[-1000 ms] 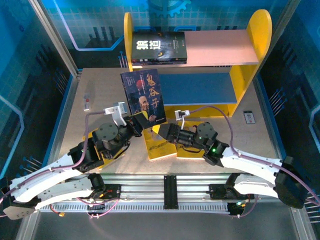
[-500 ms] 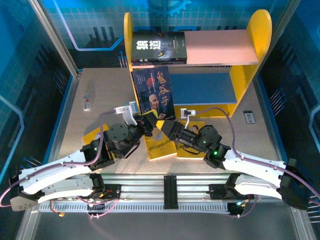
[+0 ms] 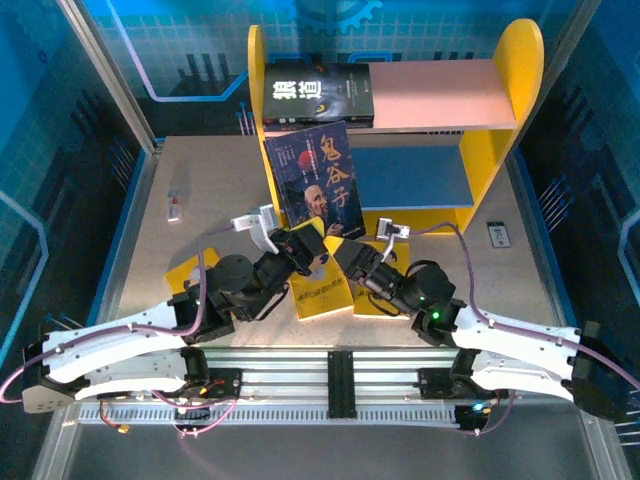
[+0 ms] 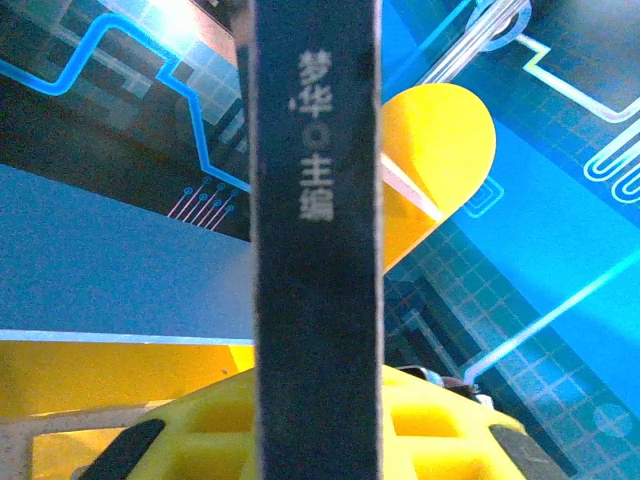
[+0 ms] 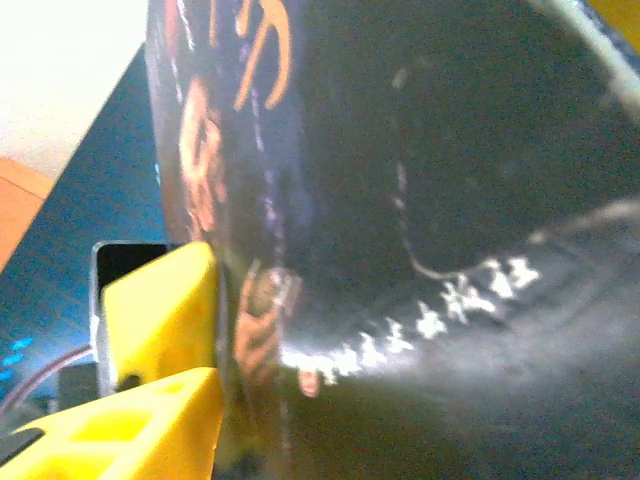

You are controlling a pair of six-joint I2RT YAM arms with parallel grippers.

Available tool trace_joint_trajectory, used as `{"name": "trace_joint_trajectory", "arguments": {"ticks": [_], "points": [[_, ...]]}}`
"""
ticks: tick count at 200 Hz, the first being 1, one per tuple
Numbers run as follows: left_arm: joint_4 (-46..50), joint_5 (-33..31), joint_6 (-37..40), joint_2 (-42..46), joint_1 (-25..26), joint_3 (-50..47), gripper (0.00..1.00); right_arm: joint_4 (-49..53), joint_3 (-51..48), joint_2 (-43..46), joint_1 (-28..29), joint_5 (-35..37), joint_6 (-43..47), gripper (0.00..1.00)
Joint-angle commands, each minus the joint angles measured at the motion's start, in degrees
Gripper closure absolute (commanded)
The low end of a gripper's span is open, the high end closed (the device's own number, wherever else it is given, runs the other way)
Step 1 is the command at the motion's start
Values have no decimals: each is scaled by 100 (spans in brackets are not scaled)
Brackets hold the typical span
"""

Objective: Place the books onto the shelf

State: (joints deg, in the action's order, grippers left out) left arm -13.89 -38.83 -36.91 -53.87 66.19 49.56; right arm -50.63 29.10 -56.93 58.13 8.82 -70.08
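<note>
**A:** What lies nearest the arm bases?

**B:** A pair of yellow books (image 3: 320, 297), flat on the surface (image 3: 210, 180) side by side, partly under the two wrists. Another yellow book (image 3: 182, 272) pokes out from beneath the left arm.

**A:** And the grippers?

**B:** Just beyond those, close together. The left gripper (image 3: 303, 248) is clamped on the lower edge of the portrait book (image 3: 315, 180). In the left wrist view its yellow fingers (image 4: 430, 425) sit on either side of the dark spine (image 4: 315, 250), which runs straight up the middle. The right gripper (image 3: 340, 248) grips the same bottom edge from the other side. Its wrist camera shows both yellow fingers at the lower left, beside the book's edge.

**A:** So where is that book?

**B:** Off the surface, held upright with its cover facing the camera and leaning slightly left. It stands in front of the shelf (image 3: 515, 80), overlapping the left end of the blue lower board (image 3: 410, 175), and its top edge reaches the pink upper board (image 3: 440, 95).

**A:** Anything on the shelf?

**B:** A second dark book (image 3: 318, 95) lies flat at the left end of the pink board.

**A:** Anything else about?

**B:** A small white device (image 3: 497, 234) on the surface right of the shelf, and a small red-and-white item (image 3: 174, 205) far left, both well apart from the books.
</note>
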Motion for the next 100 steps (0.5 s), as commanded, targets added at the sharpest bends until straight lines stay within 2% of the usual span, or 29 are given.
{"name": "trace_joint_trajectory", "arguments": {"ticks": [1,95,100], "points": [[-677,-164,90,8,57,-21,100,-128,64,280,57,353,441,47],[-623,-168,-4,-72,118,-6,100,340,419,734,41,389,1678,83],[-559,-189,14,-55,121,28,95,419,459,789,32,384,1772,84]]}}
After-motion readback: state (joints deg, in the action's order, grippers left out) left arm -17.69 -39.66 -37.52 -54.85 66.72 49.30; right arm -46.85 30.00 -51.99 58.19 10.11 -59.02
